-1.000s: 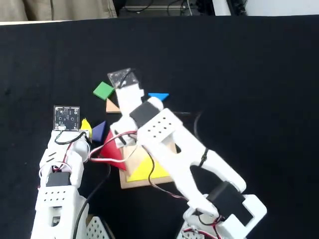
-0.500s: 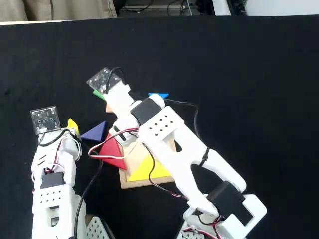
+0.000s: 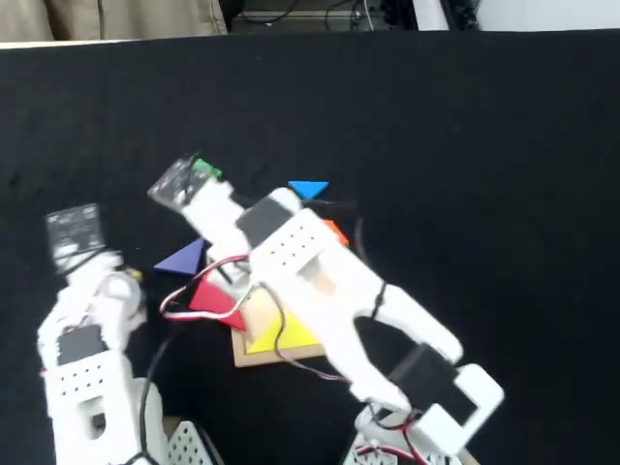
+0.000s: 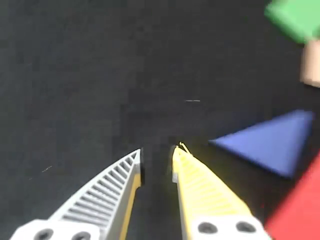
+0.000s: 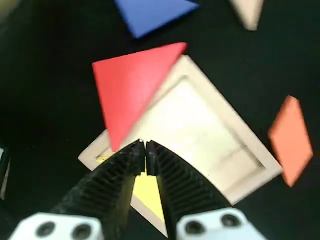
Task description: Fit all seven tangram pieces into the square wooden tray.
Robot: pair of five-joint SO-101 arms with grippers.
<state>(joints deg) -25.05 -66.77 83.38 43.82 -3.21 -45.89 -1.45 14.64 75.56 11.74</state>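
One red triangle [image 5: 127, 95] overlaps the pale tray [image 5: 200, 130] rim; left fingers [image 4: 205, 195] slightly parted, right fingers [image 5: 172, 185] closed.

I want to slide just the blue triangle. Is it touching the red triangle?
Apart. The right wrist view shows a strip of black table between the blue triangle and the red triangle.

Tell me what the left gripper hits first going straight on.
Likely just the black table: the left gripper points at bare surface, and the dark blue triangular piece lies off its line.
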